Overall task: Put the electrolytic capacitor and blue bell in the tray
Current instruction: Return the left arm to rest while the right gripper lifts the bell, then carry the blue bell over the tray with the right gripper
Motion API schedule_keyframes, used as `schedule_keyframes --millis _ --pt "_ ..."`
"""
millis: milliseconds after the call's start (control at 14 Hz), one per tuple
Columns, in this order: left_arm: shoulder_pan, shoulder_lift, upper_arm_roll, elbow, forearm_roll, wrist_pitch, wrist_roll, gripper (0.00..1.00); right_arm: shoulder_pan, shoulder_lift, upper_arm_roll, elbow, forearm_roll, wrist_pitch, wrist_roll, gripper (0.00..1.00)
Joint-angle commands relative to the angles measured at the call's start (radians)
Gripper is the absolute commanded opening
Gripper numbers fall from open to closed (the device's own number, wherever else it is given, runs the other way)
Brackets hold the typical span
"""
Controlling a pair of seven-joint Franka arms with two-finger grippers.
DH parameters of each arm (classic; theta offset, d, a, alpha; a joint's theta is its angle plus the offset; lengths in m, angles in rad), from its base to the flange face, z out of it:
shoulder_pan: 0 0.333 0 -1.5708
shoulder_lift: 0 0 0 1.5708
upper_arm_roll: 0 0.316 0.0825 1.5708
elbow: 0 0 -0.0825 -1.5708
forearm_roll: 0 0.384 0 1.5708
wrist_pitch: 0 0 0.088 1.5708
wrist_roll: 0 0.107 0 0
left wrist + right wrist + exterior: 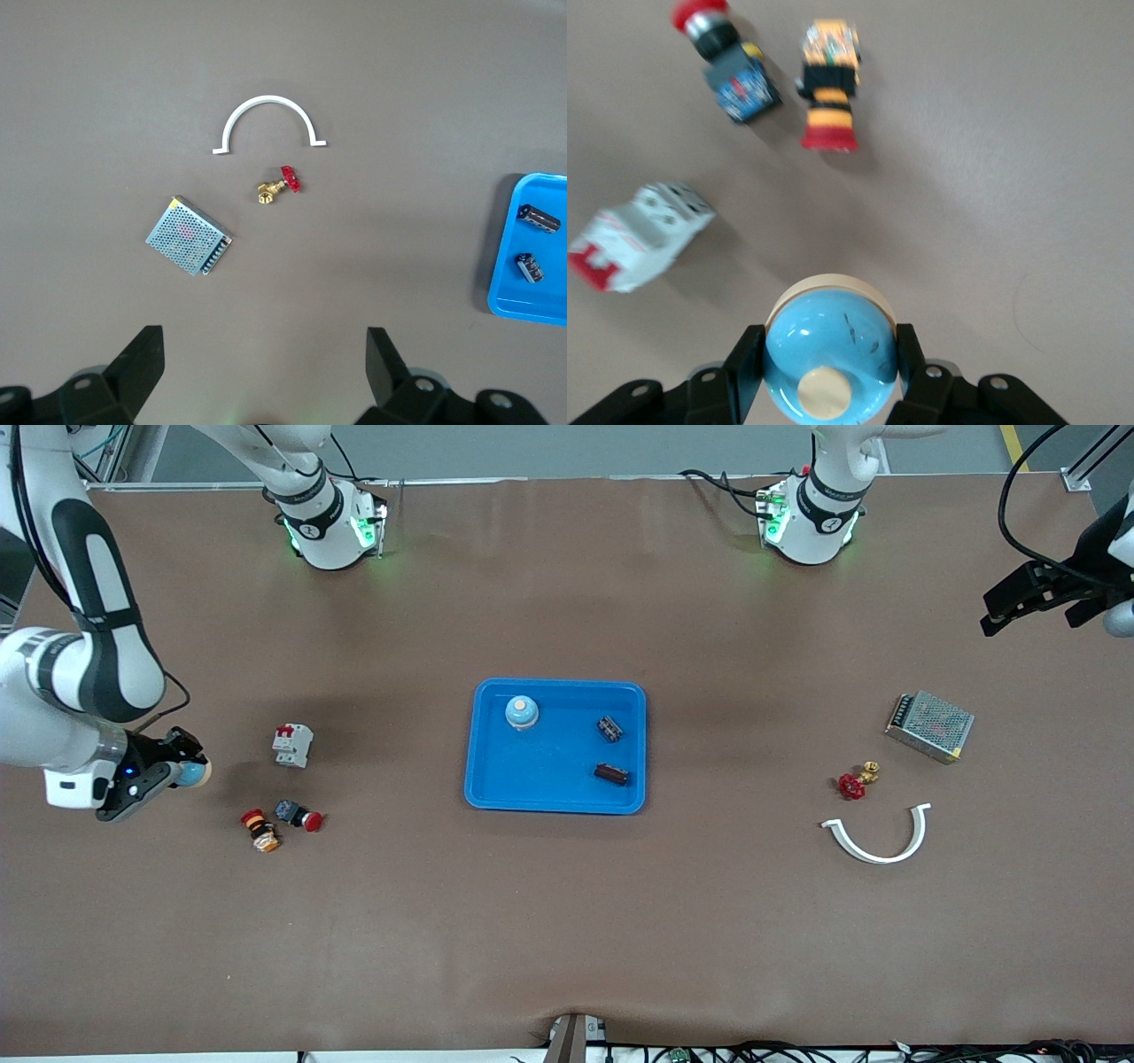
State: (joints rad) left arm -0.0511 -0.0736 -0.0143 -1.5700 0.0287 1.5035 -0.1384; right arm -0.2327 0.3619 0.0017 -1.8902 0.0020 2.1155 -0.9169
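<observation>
The bright blue tray (549, 766) lies at the table's middle. In it stand a blue bell (522, 712) and two dark electrolytic capacitors (609, 729) (611, 774). My right gripper (182, 771) is shut on a second blue bell (192, 772) above the table at the right arm's end. In the right wrist view the fingers (749, 354) clamp this bell (830, 350) on both sides. My left gripper (1032, 598) is open and empty above the left arm's end. In the left wrist view its gripper (261, 345) is spread wide, and the tray's edge (532, 310) shows with both capacitors (539, 217) (530, 266).
A white and red breaker (292, 745) and two push buttons (299, 815) (260, 831) lie beside my right gripper. A metal power supply (929, 726), a red-handled brass valve (856, 780) and a white curved bracket (877, 835) lie toward the left arm's end.
</observation>
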Motion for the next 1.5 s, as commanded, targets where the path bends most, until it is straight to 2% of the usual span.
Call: schedule_keyframes --millis 0,285,499,1069,1426 --pt "-0.006 -0.006 -0.004 -0.016 0.002 0.018 0.007 1.0 0.064 -0.035 -0.002 0.106 0.012 -0.162 0.11 0.44" --pt "-0.004 -0.005 -0.018 -0.019 0.002 0.015 0.003 1.0 0.206 -0.076 -0.002 0.236 0.012 -0.368 0.384 0.44" --pt "-0.001 -0.003 -0.018 -0.022 0.0 0.015 0.003 1.0 0.329 -0.104 -0.002 0.272 0.012 -0.434 0.617 0.44" --pt "0.005 0.017 -0.018 -0.019 -0.001 0.03 0.003 1.0 0.64 -0.107 -0.002 0.275 0.013 -0.388 1.163 0.44" --pt "0.007 0.023 -0.018 -0.015 -0.012 0.032 0.0 1.0 0.753 -0.087 -0.002 0.267 0.013 -0.296 1.369 0.44"
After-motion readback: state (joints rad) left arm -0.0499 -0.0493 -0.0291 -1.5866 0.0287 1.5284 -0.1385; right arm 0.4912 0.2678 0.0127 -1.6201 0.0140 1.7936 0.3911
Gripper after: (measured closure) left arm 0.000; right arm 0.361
